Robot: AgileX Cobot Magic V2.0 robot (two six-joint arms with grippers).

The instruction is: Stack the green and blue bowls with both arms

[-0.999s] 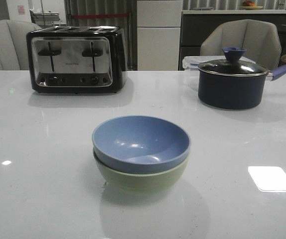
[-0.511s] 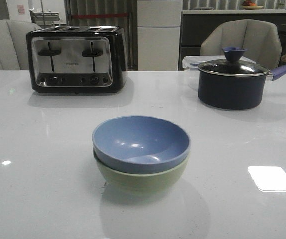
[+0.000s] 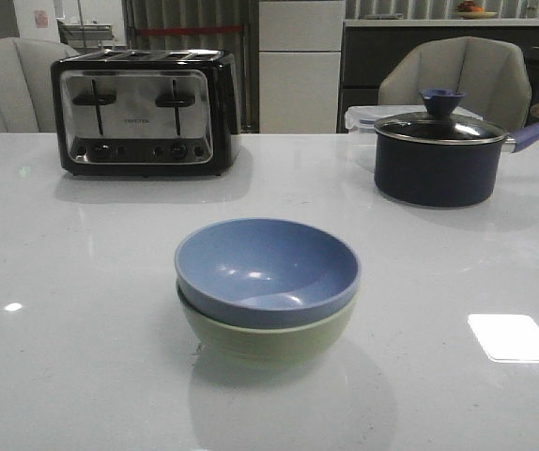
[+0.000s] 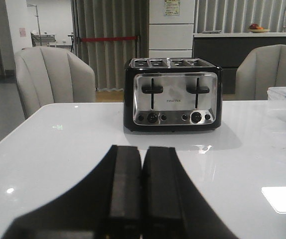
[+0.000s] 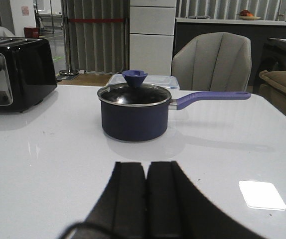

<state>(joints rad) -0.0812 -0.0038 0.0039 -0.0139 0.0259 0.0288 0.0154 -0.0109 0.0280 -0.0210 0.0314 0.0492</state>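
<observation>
— What's closest to you right now?

— My two end effectors. My left end effector (image 4: 142, 189) has its fingers pressed flat together with nothing between them, well above the white surface (image 3: 72, 282). My right end effector (image 5: 146, 196) is the same: fingers closed against each other, gripping nothing. Neither appears in the front view.

— And the bowls?

— In the front view they sit near the middle of the surface, nearer the front than the other items. The blue bowl (image 3: 267, 271) is nested inside the green bowl (image 3: 265, 340), tipped slightly, so its rim rides a little higher on the left. The green bowl rests on the surface, upright.

— What's farther back?

— On the left, a black and chrome toaster (image 3: 144, 113), well apart from the bowls; my left wrist camera faces it. On the right, a dark saucepan (image 3: 436, 162) with a glass lid and a purple handle pointing right, with a clear plastic container (image 5: 144, 79) just behind it. Beyond the surface stand pale upholstered chairs (image 3: 455, 75).
</observation>
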